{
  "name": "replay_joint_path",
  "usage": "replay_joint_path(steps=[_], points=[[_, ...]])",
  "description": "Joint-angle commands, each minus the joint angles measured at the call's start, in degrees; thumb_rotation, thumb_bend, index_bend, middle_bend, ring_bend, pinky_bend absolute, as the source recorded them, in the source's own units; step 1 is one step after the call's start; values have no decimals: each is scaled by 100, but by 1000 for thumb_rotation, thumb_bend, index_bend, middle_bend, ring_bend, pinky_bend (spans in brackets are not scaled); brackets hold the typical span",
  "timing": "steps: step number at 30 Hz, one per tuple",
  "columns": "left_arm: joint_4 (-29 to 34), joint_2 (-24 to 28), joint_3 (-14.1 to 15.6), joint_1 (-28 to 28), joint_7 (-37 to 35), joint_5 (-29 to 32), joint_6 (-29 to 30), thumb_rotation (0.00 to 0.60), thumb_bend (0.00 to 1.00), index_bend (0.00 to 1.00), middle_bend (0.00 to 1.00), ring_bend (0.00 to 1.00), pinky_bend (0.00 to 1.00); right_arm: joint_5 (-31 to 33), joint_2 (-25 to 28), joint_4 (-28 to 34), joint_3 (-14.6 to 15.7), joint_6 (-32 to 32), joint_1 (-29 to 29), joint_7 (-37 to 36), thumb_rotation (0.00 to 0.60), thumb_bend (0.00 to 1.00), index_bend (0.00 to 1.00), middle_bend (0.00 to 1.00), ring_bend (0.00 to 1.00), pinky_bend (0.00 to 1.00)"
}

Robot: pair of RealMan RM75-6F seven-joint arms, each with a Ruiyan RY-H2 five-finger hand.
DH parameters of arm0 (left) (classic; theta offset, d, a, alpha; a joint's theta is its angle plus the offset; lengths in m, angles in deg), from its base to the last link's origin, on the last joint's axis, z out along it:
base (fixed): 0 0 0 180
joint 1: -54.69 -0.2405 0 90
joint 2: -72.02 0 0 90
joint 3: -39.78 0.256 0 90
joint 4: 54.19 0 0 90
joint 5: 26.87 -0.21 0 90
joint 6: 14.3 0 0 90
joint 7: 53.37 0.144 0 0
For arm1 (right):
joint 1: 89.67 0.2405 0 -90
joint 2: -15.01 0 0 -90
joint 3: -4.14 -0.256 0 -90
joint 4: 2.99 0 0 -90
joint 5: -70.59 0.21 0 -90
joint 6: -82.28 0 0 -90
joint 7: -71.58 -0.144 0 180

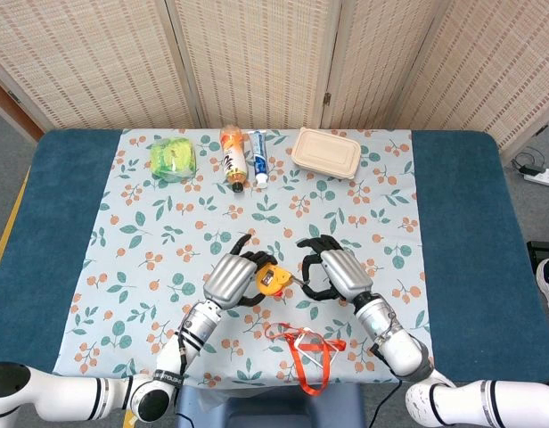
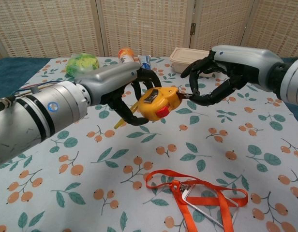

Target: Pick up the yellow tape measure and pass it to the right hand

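The yellow tape measure (image 1: 273, 280) (image 2: 156, 103) hangs above the floral tablecloth, near the table's front. My left hand (image 1: 228, 281) (image 2: 121, 81) grips it from the left, dark fingers wrapped around its back. My right hand (image 1: 337, 272) (image 2: 226, 67) hovers just right of it. Its fingers are curved toward the tape measure's right end, pinching the metal end of the tape. The fingertips are very close to the case.
An orange lanyard (image 1: 306, 349) (image 2: 197, 193) lies on the cloth at the front, below both hands. Along the far edge lie a green bag (image 1: 172, 159), an orange bottle (image 1: 233, 147), a toothpaste tube (image 1: 259, 156) and a beige lunch box (image 1: 325, 152).
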Motion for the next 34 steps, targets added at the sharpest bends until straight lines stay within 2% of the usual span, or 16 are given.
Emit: replay_joint_path(steps=[1, 12, 24, 34], points=[[-168, 74, 54, -87, -168, -78, -2, 600, 355, 562, 551, 410, 0, -29, 31, -4, 8, 6, -31, -55, 600, 615, 667, 214, 124, 0], [-1331, 289, 368, -424, -1103, -709, -6, 600, 356, 563, 551, 410, 0, -473, 651, 246, 110, 77, -395, -573, 600, 615, 668, 222, 135, 0], [-2936, 238, 566, -649, -2570, -1306, -211, 600, 355, 560, 551, 394, 0, -1567, 1952, 570, 491, 362, -1262, -1816, 600, 616, 669, 223, 134, 0], [-3461, 254, 588, -685, -3126, -1470, -472, 600, 356, 560, 551, 389, 0, -2413, 2665, 482, 762, 730, -1849, -2958, 600, 616, 669, 223, 134, 0]])
